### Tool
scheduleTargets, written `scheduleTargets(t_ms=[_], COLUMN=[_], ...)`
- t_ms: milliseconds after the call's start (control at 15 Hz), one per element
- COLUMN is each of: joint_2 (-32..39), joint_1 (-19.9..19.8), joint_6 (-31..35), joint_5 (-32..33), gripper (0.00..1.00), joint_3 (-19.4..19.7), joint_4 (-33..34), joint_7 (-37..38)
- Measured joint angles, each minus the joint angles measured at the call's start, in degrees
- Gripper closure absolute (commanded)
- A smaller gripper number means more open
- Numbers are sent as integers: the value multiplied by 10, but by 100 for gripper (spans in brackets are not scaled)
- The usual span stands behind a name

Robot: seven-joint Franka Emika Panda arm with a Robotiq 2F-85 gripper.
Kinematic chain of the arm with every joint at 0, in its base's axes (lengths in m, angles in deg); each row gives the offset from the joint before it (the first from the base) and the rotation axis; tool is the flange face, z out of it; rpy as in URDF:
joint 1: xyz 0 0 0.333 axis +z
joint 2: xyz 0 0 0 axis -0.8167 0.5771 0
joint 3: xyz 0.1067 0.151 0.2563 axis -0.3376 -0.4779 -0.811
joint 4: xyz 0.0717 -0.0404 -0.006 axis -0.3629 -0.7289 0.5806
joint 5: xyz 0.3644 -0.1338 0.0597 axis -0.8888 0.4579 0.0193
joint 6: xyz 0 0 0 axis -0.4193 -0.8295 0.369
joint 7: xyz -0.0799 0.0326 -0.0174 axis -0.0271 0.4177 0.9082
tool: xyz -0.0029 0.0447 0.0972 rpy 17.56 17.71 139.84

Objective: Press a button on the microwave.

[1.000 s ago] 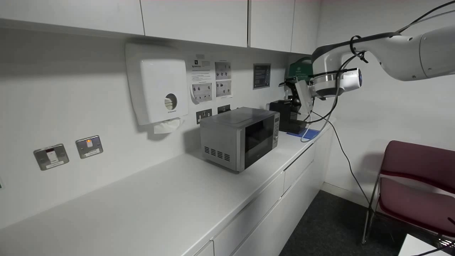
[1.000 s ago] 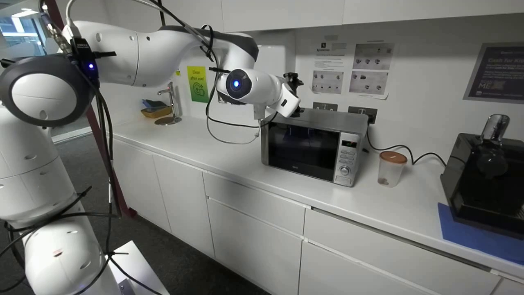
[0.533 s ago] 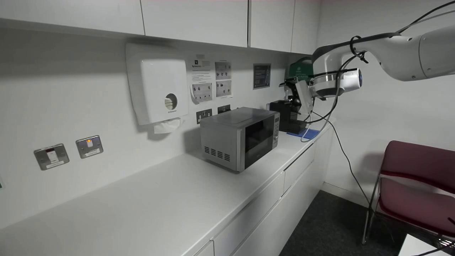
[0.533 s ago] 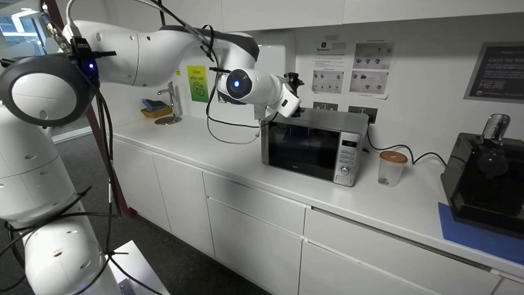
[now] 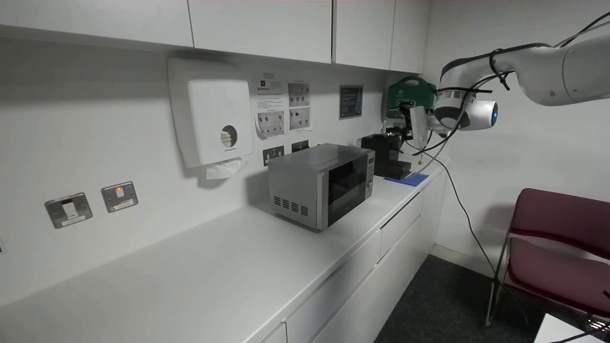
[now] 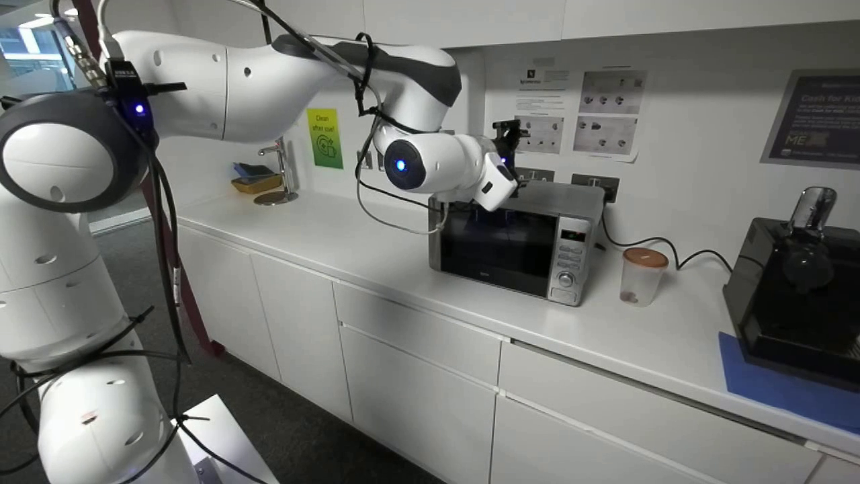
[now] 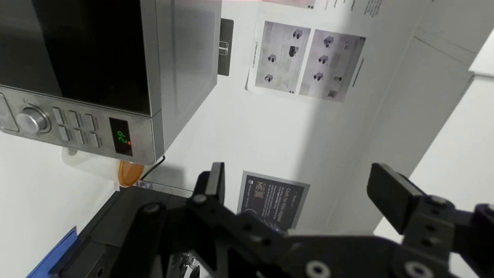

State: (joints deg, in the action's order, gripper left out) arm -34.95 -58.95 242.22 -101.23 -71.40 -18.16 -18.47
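Note:
The grey-silver microwave stands on the counter with its dark window facing out; it also shows in an exterior view. In the wrist view the microwave is at the upper left. Its control panel holds several buttons, a round knob and a lit green display. My gripper is open with nothing between its fingers. In an exterior view my gripper appears above the microwave's top, in front of the wall. In an exterior view it is beyond the panel end, apart from the microwave.
A clear tub with an orange lid stands beside the microwave. A black machine sits on a blue mat. A towel dispenser and upper cabinets line the wall. Cables hang from my arm. A red chair stands nearby.
In the last half second the arm and gripper have moved right in both exterior views, toward the microwave's panel end. Before that they hardly moved. The microwave has not moved.

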Motion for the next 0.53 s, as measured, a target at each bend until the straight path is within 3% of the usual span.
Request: scheduleTargets(t_ms=[533], joint_2=[25], joint_1=[-7], joint_6=[-19], joint_5=[-132], gripper=[0], joint_3=[13], joint_4=[-43], joint_7=[-91])
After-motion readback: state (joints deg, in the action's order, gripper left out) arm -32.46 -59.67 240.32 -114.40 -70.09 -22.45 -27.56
